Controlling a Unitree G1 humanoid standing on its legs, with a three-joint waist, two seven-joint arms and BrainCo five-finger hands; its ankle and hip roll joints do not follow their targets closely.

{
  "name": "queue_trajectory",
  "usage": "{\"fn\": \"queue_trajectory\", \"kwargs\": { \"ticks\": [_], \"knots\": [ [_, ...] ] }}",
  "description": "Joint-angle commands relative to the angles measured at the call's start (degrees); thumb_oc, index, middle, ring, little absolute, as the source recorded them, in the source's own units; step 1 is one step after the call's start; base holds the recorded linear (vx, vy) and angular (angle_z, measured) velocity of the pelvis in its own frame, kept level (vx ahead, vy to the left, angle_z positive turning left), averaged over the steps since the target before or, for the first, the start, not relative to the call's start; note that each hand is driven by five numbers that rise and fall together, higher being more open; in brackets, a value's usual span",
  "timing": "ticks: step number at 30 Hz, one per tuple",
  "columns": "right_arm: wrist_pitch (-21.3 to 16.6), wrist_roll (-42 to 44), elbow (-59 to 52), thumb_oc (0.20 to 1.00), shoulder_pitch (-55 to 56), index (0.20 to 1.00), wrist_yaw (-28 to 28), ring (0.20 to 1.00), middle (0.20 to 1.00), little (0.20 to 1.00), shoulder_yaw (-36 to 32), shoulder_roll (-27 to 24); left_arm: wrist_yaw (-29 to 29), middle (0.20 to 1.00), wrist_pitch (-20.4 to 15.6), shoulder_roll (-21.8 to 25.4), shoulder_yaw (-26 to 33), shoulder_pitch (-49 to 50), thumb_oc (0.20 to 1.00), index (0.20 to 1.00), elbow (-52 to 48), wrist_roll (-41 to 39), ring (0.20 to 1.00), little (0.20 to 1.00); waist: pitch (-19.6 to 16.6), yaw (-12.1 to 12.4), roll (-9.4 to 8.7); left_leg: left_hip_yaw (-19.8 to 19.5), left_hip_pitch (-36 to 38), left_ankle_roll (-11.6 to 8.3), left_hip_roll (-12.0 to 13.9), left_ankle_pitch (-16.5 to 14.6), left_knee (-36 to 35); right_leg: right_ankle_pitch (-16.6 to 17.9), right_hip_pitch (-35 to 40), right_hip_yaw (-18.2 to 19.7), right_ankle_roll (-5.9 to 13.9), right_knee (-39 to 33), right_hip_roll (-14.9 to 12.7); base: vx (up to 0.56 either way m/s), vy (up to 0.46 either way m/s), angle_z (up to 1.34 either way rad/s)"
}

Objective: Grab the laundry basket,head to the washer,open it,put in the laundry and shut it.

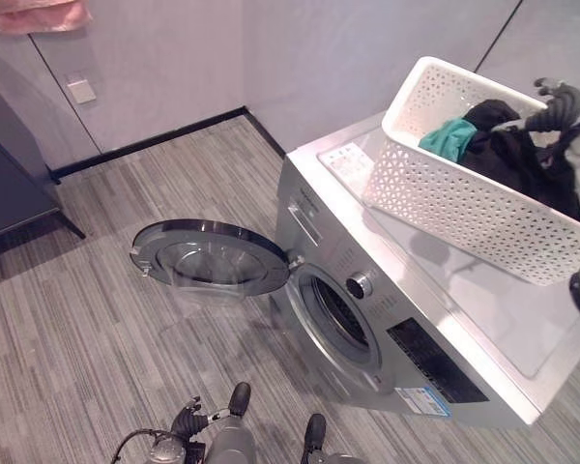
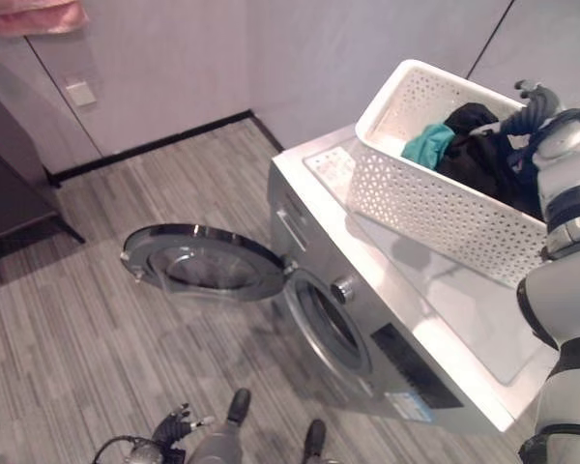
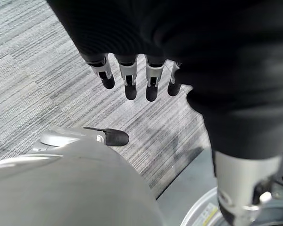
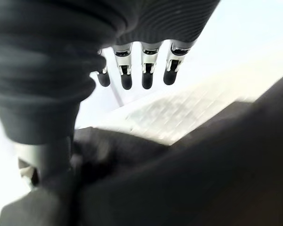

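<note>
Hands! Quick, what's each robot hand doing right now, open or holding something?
Left hand: open, fingers straight, holding nothing, above the floor.
Right hand: open, fingers straight, over the dark clothes in the laundry basket.

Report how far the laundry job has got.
Done: the white laundry basket sits on top of the washer, and the washer door hangs open. In hand: the right hand is over the dark clothes in the basket, fingers straight, gripping nothing yet. The left hand hangs open over the floor. Left: move the dark and teal clothes into the drum, then shut the door.
</note>
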Motion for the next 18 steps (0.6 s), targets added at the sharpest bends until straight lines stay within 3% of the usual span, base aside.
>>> {"fn": "queue_trajectory", "kwargs": {
  "ticks": [1,18],
  "knots": [
    [-0.76,0.58,1.83,1.0,-9.06,1.0,-1.22,1.0,1.0,1.0,5.82,-4.4,-1.13,1.0,-1.43,2.31,-0.84,-0.87,1.0,1.0,-1.01,-1.34,1.0,1.0,1.51,0.2,-4.38,0.89,1.85,-0.82,1.92,-5.42,0.59,-6.44,4.82,2.18,4.04,2.13,-5.21,0.0,0.0,0.0],
    [0.42,-5.69,3.6,1.0,-5.62,1.0,0.41,1.0,1.0,1.0,7.36,-1.26,-1.4,1.0,-1.24,2.92,-1.85,-1.17,1.0,1.0,-1.74,-1.02,1.0,1.0,5.17,2.18,-4.32,-0.99,-1.2,-0.78,1.92,-4.49,1.27,-6.8,3.04,1.26,3.4,2.72,-4.66,-0.01,-0.003,0.01]
  ]
}}
